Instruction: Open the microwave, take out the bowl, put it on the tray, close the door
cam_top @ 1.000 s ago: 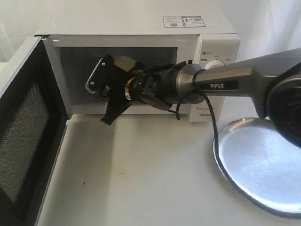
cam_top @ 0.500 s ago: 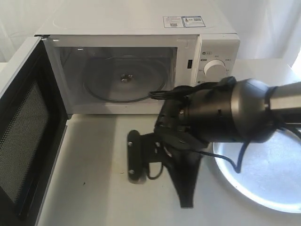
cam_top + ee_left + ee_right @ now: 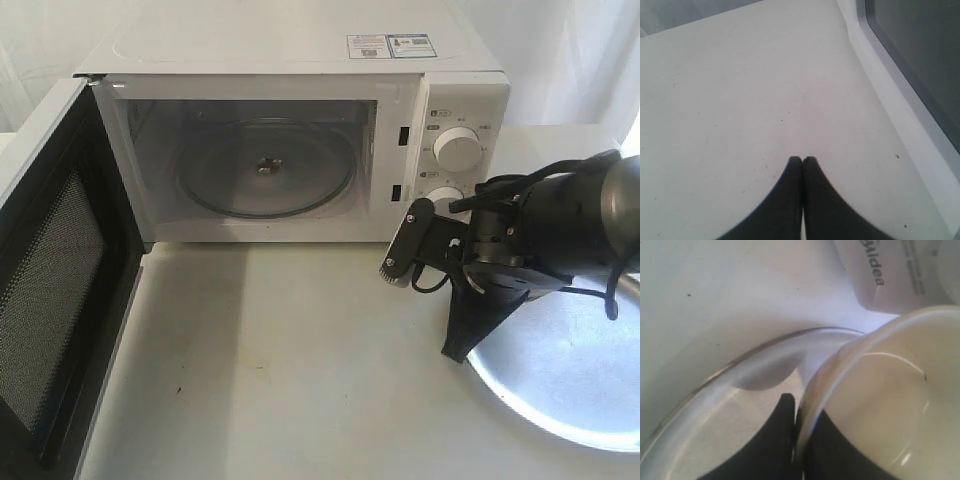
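Your right arm has swung out of the microwave cavity and across to the worktop's right edge, leaving the glass turntable bare; the right gripper pinches the cream bowl by its rim, one finger outside the wall. The bowl hangs tilted right over the steel tray's raised rim, on the side towards the microwave.

Let go here and, by my judgement, it may land half on that rim and tip or roll; a rim pinch could also let it pivot as you lower.

The forearm reaches in from the right edge, wrist bent, fingers angled down. The left gripper is pressed closed, empty, over bare worktop beside the open door along the left edge.
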You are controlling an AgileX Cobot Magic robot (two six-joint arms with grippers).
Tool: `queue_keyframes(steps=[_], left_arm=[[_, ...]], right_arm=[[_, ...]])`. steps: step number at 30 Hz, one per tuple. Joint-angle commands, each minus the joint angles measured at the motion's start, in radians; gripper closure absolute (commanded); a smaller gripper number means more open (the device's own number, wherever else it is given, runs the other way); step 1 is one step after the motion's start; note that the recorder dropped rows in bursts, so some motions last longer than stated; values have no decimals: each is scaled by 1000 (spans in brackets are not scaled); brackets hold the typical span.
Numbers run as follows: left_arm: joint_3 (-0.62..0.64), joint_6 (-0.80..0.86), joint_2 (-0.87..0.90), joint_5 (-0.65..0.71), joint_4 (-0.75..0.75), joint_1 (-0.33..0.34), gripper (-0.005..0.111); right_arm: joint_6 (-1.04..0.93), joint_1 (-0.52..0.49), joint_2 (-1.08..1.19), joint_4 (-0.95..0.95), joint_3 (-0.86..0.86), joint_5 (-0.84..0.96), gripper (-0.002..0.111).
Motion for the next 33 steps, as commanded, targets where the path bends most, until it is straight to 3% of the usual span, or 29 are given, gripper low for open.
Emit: queue_keyframes(steps=[1, 8, 11, 15, 20, 24, 26, 29, 33], left_arm=[[-2, -3, -2, 2, -8, -5, 107], [-2, -3, -2, 2, -8, -5, 107], [-2, -3, -2, 2, -8, -5, 107], [-2, -3, -2, 2, -8, -5, 107], [-2, -3, -2, 2, -8, -5, 107], [-2, -3, -2, 2, -8, -5, 107], [-2, -3, -2, 2, -8, -5, 107], [-2, -3, -2, 2, -8, -5, 107], [-2, -3, -2, 2, -8, -5, 107]], right_arm=[[34, -27, 12, -47, 0, -23, 104], [34, -27, 14, -16, 1, -15, 71], [36, -27, 14, 3, 1, -1, 65], [2, -17, -5, 74, 1, -28, 72], [2, 45, -108, 149, 1, -236, 75], [41, 143, -212, 169, 1, -647, 79], [86, 189, -236, 169, -5, -962, 87], [-19, 268, -216, 169, -69, -1380, 104], [-174, 396, -141, 252, -245, -1375, 108]])
